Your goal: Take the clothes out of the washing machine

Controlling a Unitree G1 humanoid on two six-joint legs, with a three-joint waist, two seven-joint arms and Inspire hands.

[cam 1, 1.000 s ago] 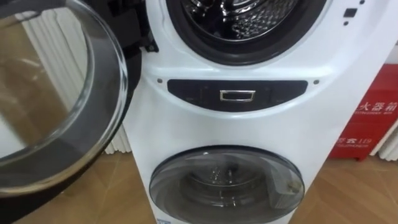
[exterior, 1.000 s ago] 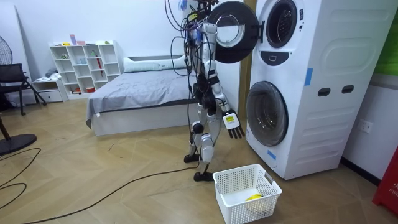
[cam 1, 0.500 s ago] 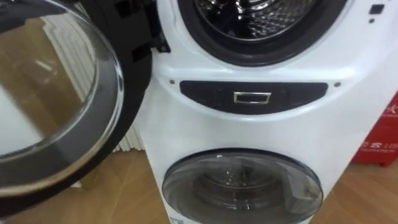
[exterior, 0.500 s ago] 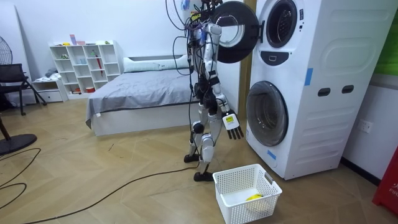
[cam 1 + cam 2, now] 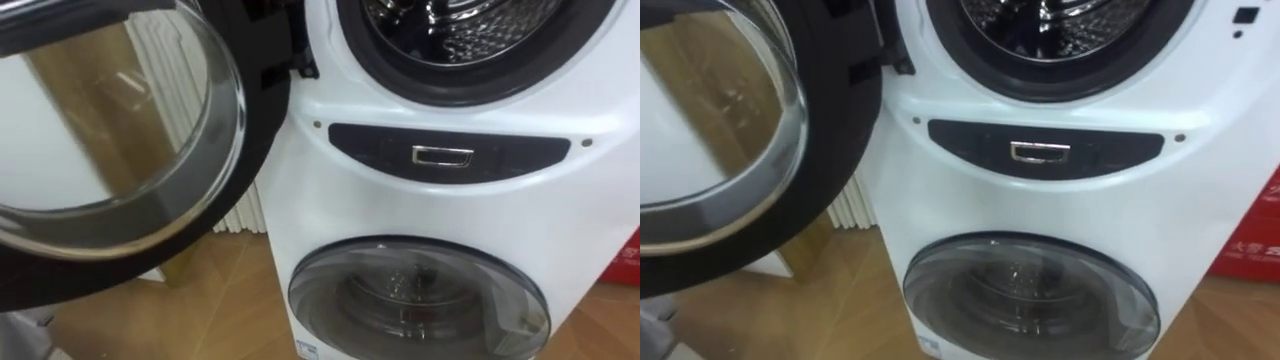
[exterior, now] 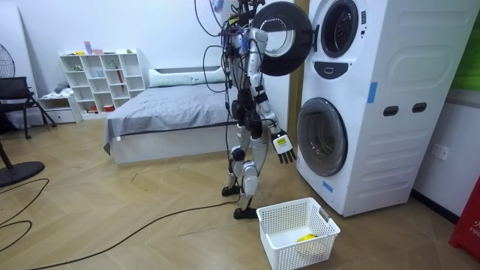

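Though the washer door (image 5: pixel 110 130) hangs open, we're not reaching in yet: right hand (image 6: pixel 283 145) dangles empty, fingers relaxed; left hand (image 6: pixel 258 34) by the door, grip unclear.

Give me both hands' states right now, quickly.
Left hand: up at the open upper door; state cannot be told.
Right hand: open, hanging low near the lower door, holding nothing.

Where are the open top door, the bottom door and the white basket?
open top door (image 5: pixel 100 120): left eye view, on its glass pane.
bottom door (image 5: pixel 420 300): left eye view, on its glass window.
white basket (image 6: pixel 304 253): room view, on its near wall.
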